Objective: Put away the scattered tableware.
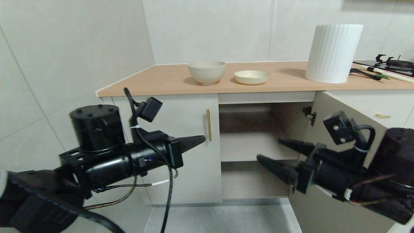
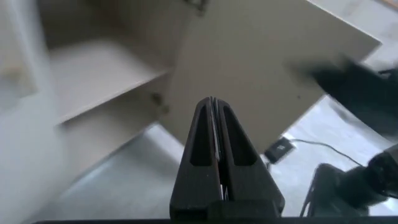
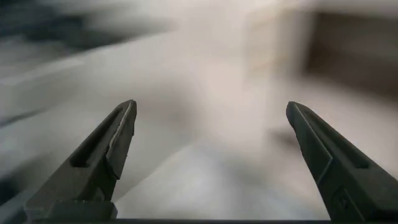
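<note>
Bowl, dish — upright on counter, mouths up.

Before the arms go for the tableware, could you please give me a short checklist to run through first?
1. Door swung open: ok.
2. Shelf bare where visible: ok.
3. Right end effector open and empty: ok.
4. Left end effector ready to grasp: not ok, it is shut.
5. Bowl and dish upright on counter, apart from each other: ok.
</note>
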{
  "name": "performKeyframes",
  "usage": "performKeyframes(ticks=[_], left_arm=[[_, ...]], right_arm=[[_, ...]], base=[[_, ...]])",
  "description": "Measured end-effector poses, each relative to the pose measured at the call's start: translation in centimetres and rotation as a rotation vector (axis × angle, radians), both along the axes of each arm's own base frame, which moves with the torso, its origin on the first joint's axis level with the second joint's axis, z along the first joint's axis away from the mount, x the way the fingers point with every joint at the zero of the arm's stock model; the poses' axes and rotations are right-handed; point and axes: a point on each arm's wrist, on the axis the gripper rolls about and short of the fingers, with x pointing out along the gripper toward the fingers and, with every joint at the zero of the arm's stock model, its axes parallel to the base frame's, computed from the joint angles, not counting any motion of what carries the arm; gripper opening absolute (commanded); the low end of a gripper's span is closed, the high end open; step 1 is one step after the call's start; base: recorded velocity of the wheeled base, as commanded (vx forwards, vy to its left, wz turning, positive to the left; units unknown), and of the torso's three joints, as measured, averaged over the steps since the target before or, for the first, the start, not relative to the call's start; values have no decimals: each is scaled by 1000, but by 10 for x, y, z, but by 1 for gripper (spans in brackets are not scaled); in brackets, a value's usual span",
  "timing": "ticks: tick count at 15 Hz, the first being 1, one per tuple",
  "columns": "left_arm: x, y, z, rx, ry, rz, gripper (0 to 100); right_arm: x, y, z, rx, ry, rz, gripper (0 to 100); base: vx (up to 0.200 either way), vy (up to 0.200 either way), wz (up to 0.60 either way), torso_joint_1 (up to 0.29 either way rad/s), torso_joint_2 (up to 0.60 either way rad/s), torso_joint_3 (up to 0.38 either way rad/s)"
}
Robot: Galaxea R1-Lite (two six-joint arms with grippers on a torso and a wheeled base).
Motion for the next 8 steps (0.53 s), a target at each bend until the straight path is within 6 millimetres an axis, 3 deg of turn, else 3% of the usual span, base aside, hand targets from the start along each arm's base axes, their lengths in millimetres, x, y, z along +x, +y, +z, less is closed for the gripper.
performKeyframes(ticks=[2, 3, 6, 7, 8], left_arm=[[-24, 34, 16, 32, 53, 88, 0], [-36, 46, 21, 48, 84, 121, 0], [-58, 72, 50, 51, 64, 203, 0], [-63, 76, 59, 44, 38, 217, 100], [-65, 79, 68, 34, 12, 232, 100]], right_arm=[[34, 21, 14, -29, -23, -187, 100], [41, 31, 17, -74, 12, -221, 100], [34, 44, 35, -205, 218, -199, 100], [22, 43, 53, -196, 263, -168, 100], [7, 39, 72, -159, 278, -131, 100]], base=[[0, 0, 0, 0, 0, 0], [0, 0, 0, 0, 0, 0], [0, 0, 0, 0, 0, 0], [0, 0, 0, 0, 0, 0], [0, 0, 0, 0, 0, 0]])
